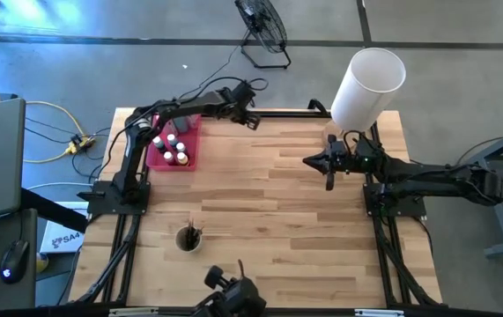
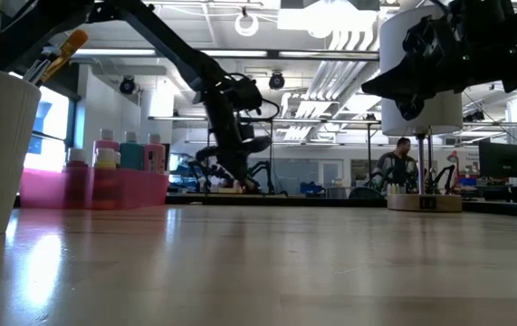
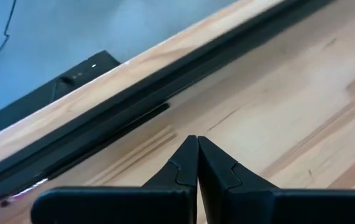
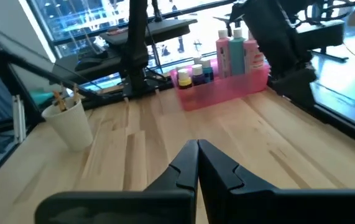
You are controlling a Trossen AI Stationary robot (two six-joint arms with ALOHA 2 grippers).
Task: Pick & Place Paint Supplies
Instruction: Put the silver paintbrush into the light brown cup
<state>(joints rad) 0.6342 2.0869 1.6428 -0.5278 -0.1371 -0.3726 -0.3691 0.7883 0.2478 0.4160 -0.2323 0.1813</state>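
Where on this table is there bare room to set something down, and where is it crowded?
The widest bare wood lies mid-table, between the pink tray and the right gripper, running down to the white cup. The near right corner is also bare. It is crowded at the far left, where bottles and pots fill the tray beside the left gripper, and around the lampshade.

Two dark, near-black jointed arms on black frame bases. Black cables looped along the left arm's links. Left claw (image 3: 197, 163) and right claw (image 4: 197, 165): matte black, wedge-shaped fingers with stepped, notched inner edges.
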